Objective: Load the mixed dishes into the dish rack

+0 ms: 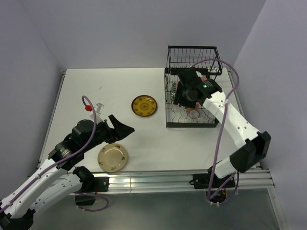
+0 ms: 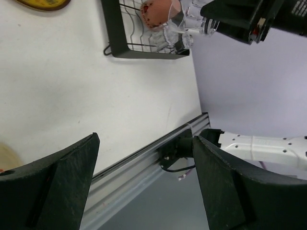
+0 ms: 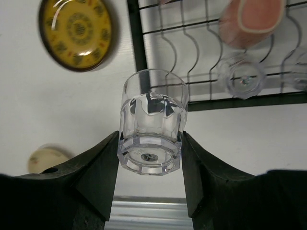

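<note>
White tabletop [image 1: 158, 143] and pale walls [image 1: 120, 28] fill my screens. At the far right of the table I see the black wire rack [image 1: 191, 125], its tall basket at the back and its low slotted part toward me. My right gripper [image 3: 151, 143] hangs over that low part, close to its left edge, with its fingers clamped on a small glass [image 3: 152, 110]. My left gripper [image 2: 146, 140] hovers above the near left of the table, jaws wide apart with nothing between them. I see the yellow plate [image 1: 144, 105] lying flat mid-table, left of the rack and apart from it. I see the tan plate [image 1: 112, 157] lying flat by the near edge, just beside the left gripper in the overhead view. Inside the low part of the rack lies an orange-and-white mug [image 3: 252, 21], and a second glass [image 3: 241, 76] sits just beside it. The small glass is pinched at its base, its mouth pointing away from the wrist camera
</note>
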`<state>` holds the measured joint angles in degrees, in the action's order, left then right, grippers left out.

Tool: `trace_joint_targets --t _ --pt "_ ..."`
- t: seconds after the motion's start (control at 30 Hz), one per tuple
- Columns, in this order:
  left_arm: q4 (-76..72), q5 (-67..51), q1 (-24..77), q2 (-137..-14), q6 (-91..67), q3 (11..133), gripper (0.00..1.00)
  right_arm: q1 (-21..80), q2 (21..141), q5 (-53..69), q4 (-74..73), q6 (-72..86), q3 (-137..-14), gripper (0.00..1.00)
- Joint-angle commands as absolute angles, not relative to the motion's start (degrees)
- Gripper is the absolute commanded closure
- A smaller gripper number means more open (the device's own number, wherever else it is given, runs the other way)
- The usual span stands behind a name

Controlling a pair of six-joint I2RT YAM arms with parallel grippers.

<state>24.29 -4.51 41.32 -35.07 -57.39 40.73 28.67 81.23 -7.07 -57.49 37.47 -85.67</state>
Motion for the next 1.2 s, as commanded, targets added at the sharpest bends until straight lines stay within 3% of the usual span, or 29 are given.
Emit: trace_joint_targets --t 0.0,0.33,0.7,1.17 --pt "27.4 -0.4 41.2 -35.2 -53.6 41.8 0.15 29.4 85.8 -19.3 -63.6 33.8 -92.8 1.0" --pt "26.9 1.0 41.2 -46.8 -52.1 45.1 0.21 29.4 95.9 -18.1 -62.4 28.1 -95.7 1.0" --pt "29.1 5.2 41.1 -59.5 -56.2 50.6 0.09 28.6 100.0 -12.1 -60.7 23.9 -92.0 1.0" --pt "24.0 0.9 36.4 -78.1 -58.1 57.0 0.1 28.3 100.9 -7.8 -56.2 21.8 -85.1 1.0"
